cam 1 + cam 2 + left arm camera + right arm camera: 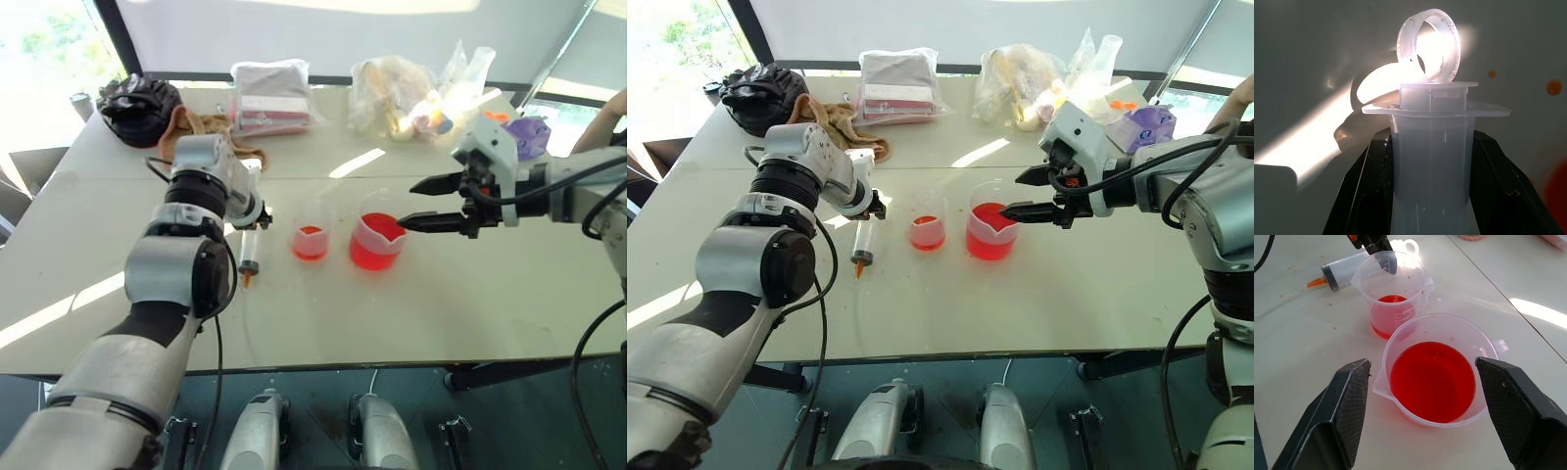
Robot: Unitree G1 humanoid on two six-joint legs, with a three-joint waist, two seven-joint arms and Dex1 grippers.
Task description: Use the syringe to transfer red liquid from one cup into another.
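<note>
While both cups held red liquid, the left hand (872, 209) was clenched around the syringe (863, 245) lying on the worktop (1068, 294) beside the smaller cup (928, 228); the right hand (428, 203) was released near the larger beaker (377, 242). Drawing up liquid seemingly remained.

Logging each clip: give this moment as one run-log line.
left gripper: shut on syringe, lying on table | right gripper: jaws open beside large beaker | small cup: some red liquid

light: bright daylight from windows behind the worktop (411, 294) | glare: sun streaks on worktop, window corners blown out | shadows: soft | left wrist: syringe (1431, 147) backlit, its ring flared, perhaps slightly soft | edges: mild bending
</note>
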